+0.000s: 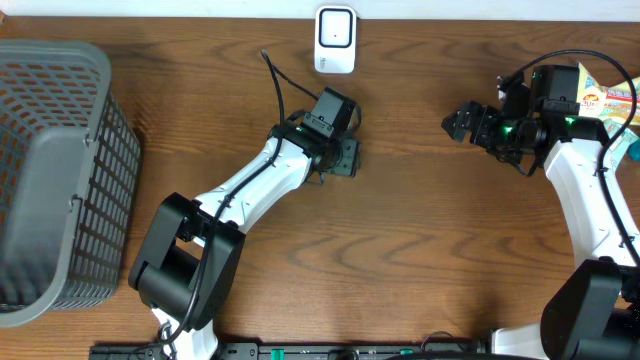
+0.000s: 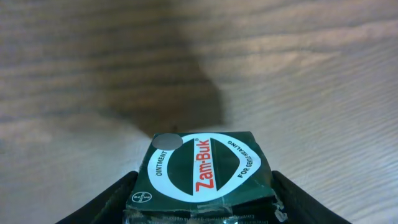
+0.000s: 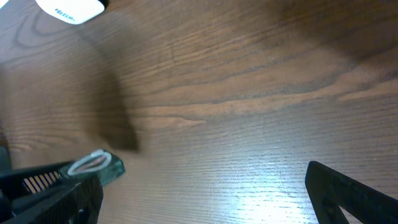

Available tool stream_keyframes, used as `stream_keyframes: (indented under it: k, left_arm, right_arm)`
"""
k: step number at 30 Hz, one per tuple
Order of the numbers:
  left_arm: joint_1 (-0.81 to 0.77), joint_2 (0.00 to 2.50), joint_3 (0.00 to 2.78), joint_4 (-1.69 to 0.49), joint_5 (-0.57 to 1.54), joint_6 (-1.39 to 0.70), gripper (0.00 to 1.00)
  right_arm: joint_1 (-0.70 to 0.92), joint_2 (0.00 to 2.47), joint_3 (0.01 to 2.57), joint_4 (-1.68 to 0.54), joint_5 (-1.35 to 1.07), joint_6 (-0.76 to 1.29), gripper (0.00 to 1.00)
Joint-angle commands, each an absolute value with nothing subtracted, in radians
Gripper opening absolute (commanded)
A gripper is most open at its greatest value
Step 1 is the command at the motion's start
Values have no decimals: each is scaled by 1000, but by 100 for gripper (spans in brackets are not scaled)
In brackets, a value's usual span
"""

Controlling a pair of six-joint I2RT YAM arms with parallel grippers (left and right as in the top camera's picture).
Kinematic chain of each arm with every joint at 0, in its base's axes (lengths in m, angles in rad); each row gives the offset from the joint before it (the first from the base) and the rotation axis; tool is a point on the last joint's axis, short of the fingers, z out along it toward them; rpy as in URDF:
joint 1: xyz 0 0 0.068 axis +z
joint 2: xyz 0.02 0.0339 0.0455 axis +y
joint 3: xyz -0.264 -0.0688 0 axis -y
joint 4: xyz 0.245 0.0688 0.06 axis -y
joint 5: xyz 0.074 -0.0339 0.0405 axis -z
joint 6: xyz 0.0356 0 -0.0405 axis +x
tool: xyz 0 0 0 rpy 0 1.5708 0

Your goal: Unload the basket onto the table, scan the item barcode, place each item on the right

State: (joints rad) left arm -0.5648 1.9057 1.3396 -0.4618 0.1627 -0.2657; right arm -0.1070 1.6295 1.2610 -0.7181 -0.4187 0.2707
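Over grained wooden table (image 2: 298, 62), glossy green carton (image 2: 202, 174) tight in left tool (image 2: 205, 202); right tool (image 3: 202, 193) wide-open.

Table (image 1: 420, 240): bare wood at centre and lower centre of the frame, passable. Grey basket (image 1: 50, 170) blocks the left edge. White scanner (image 1: 335, 40) stands at top centre. Below it, apart, the left gripper (image 1: 343, 158) is clamped on a green box (image 2: 202, 171), its arm (image 1: 250, 185) running diagonally to lower left. Packets (image 1: 612, 100) crowd the upper right.

The box (image 2: 205, 175) is dark green with a white oval and red lettering. White scanner (image 1: 335, 40) at the far edge, grey lattice basket (image 1: 60, 170), brown wood-grain table (image 1: 420, 230).
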Motion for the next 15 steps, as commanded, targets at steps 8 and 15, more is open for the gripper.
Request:
stream_keyframes:
  k: [8,15]
  left_arm:
    - [-561,1895,1338,-474,176,-310,56]
    - [-561,1894,1338,-479,171,-356,56]
  right_arm:
    - [-102,1642,1255,-719,-481,277,99]
    - [-92,1642,1255,-717,-477,276,99]
